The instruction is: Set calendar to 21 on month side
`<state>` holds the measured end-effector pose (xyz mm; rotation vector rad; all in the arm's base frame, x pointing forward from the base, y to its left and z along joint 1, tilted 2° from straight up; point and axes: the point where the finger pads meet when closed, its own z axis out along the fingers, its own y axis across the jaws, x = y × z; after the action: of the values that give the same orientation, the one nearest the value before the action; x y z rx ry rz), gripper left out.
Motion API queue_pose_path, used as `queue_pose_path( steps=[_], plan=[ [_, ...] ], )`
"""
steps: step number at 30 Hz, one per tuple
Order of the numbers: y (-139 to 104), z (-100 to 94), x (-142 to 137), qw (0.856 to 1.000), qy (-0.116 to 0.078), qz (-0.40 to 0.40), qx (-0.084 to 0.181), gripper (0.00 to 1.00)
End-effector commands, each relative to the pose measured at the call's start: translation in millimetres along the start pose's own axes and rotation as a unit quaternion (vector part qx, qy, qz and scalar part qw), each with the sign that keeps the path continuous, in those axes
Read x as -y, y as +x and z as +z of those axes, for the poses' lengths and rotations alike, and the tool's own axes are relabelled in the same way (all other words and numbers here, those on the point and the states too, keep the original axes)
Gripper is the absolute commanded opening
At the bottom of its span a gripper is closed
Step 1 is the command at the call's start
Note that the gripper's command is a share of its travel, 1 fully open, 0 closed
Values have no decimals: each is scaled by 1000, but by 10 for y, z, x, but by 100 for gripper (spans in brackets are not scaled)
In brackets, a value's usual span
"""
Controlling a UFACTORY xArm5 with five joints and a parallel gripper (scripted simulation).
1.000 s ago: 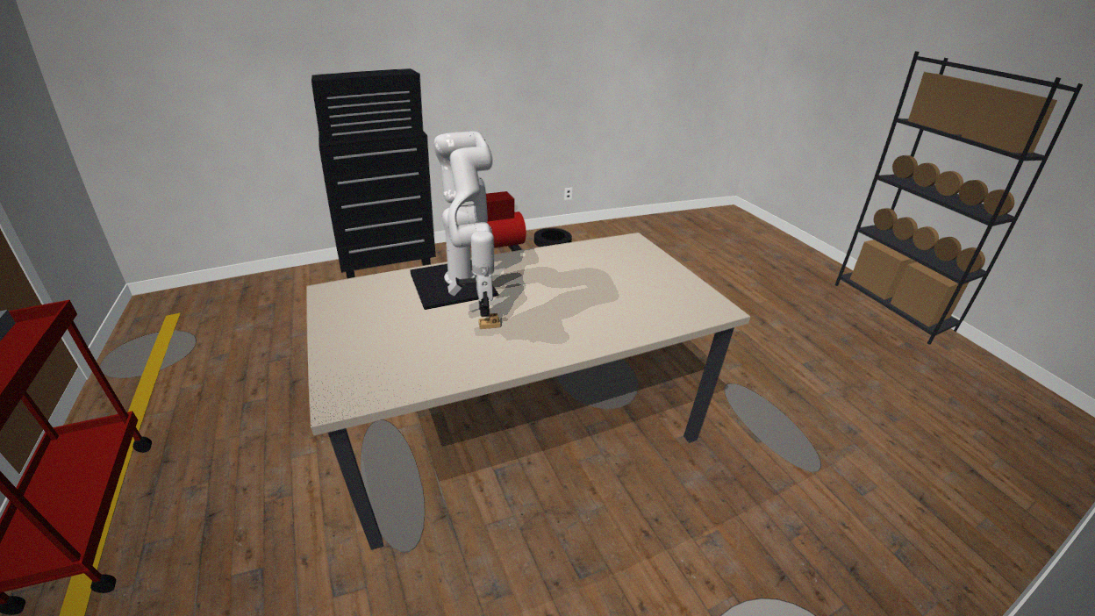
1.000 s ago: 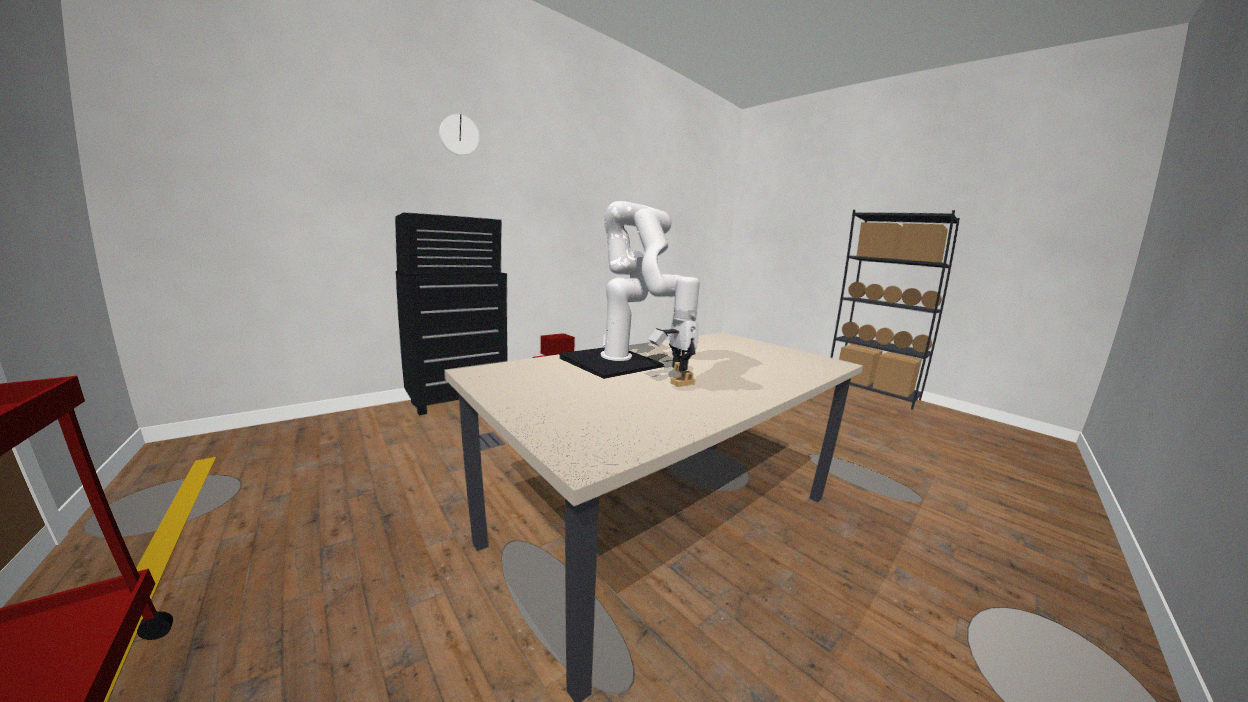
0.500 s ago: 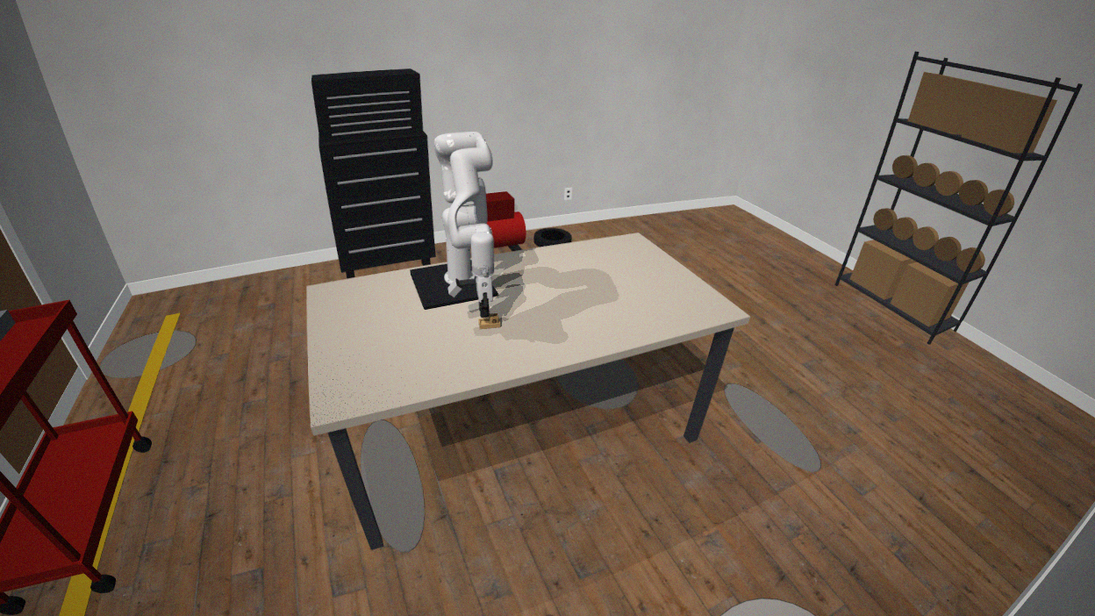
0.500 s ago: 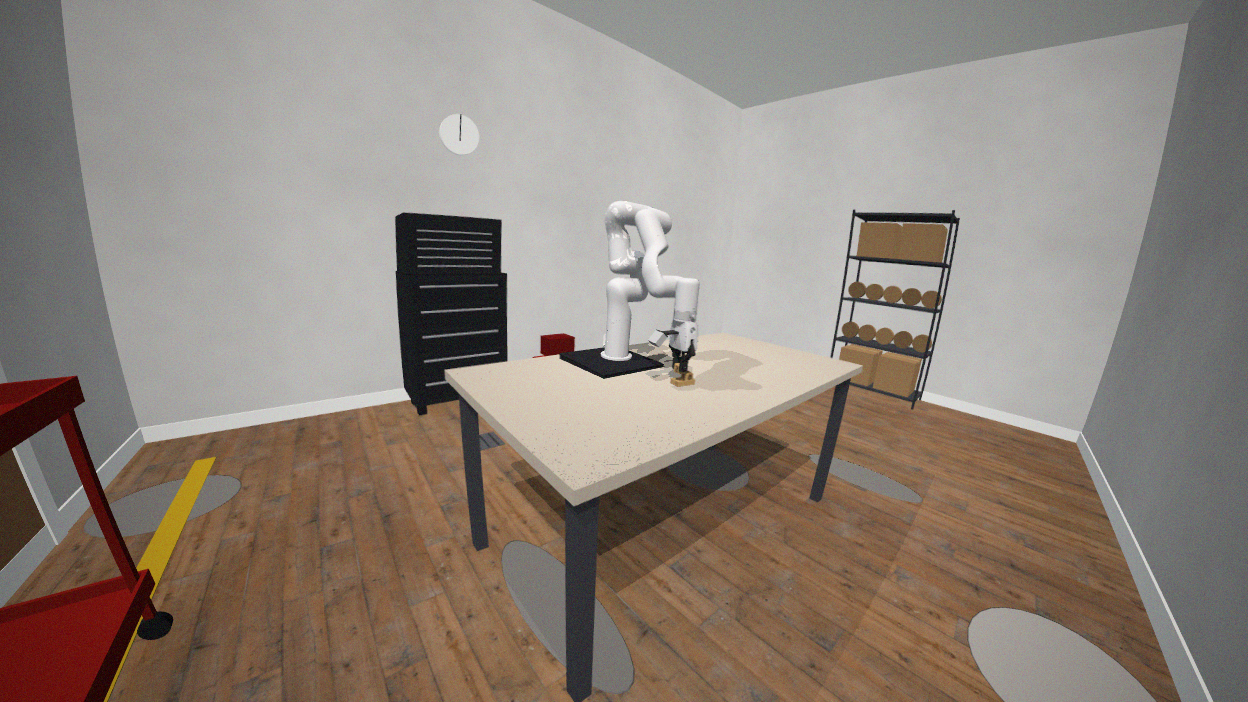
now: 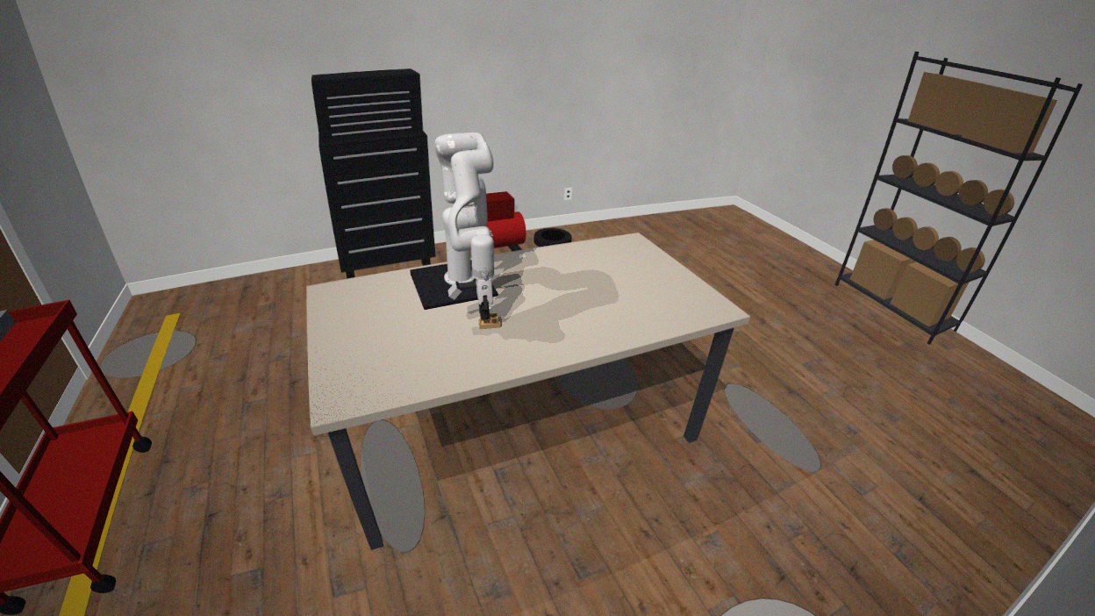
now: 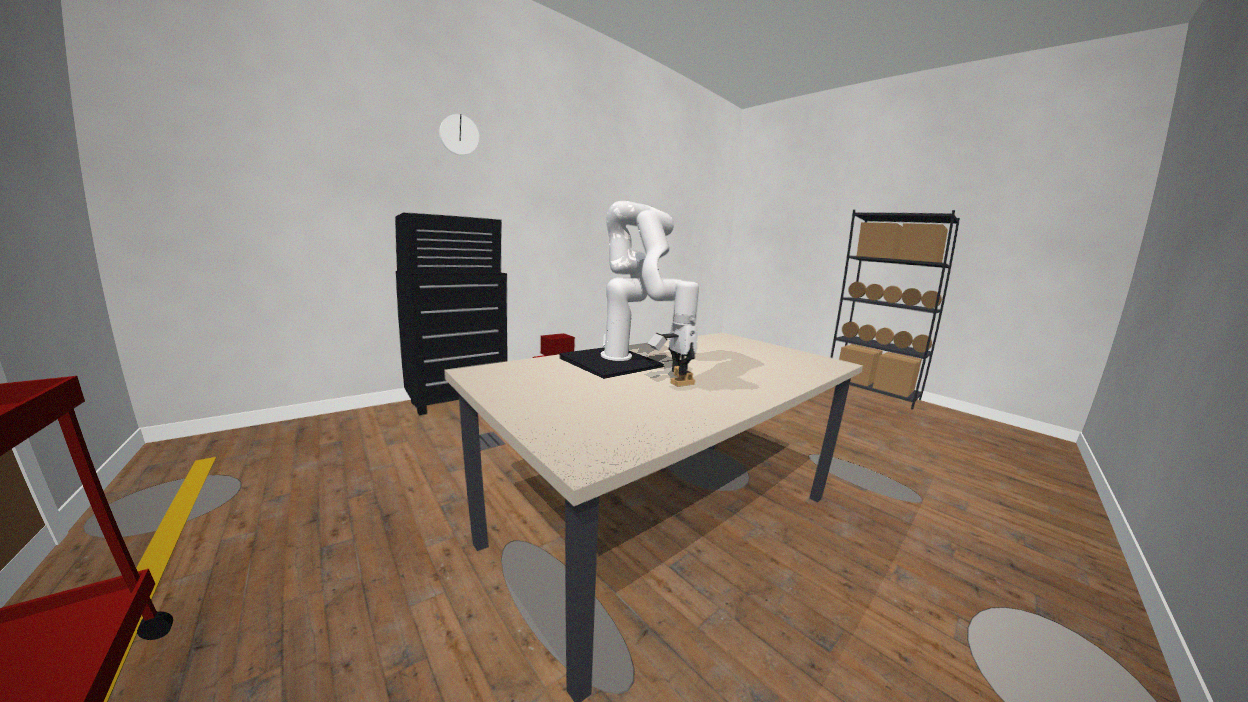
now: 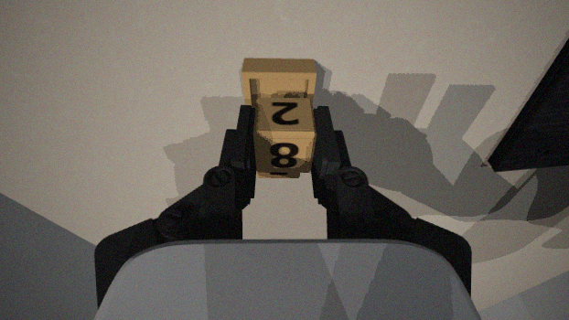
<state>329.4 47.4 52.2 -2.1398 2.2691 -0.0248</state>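
The wrist view shows the claw pinching a wooden cube marked 2 and 8, seemingly over one end of the tray, which rests on the table.

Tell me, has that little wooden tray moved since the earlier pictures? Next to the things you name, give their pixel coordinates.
No. Judged against the black base plate (image 5: 428, 295) (image 6: 602, 370) (image 7: 544, 119) in the top view, the wooden tray (image 5: 490, 325) (image 6: 682, 382) (image 7: 279, 65) sits in the same spot.
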Motion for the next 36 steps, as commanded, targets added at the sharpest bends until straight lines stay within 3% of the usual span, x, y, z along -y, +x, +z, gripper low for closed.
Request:
queue_pose_path(
  steps=[1, 36],
  plan=[
    [-3, 20, 13, 1000, 2, 0, 0, 27],
    [-3, 81, 13, 1000, 2, 0, 0, 27]
  ],
)
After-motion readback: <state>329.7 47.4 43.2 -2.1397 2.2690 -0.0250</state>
